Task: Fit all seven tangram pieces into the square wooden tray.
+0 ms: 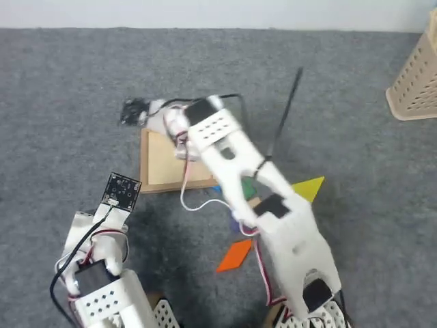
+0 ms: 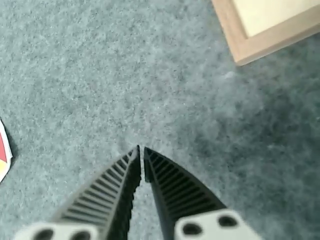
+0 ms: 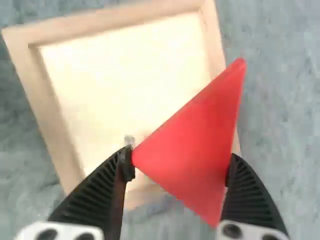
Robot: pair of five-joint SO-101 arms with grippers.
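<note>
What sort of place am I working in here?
Probably a tabletop robotics bench, lab or hobby: a grey felt-like mat covering the table, a wooden tray with loose tangram pieces beside it, a slotted beige basket at the edge. The right gripper holds a red triangle by the tray.

In the high view the square wooden tray (image 1: pixel 158 167) sat left of centre. A triangle piece (image 3: pixel 192 150) hung above it, clamped in the right gripper (image 3: pixel 181 162). A parallelogram piece (image 1: pixel 235 255) lay lower right of the tray.
</note>
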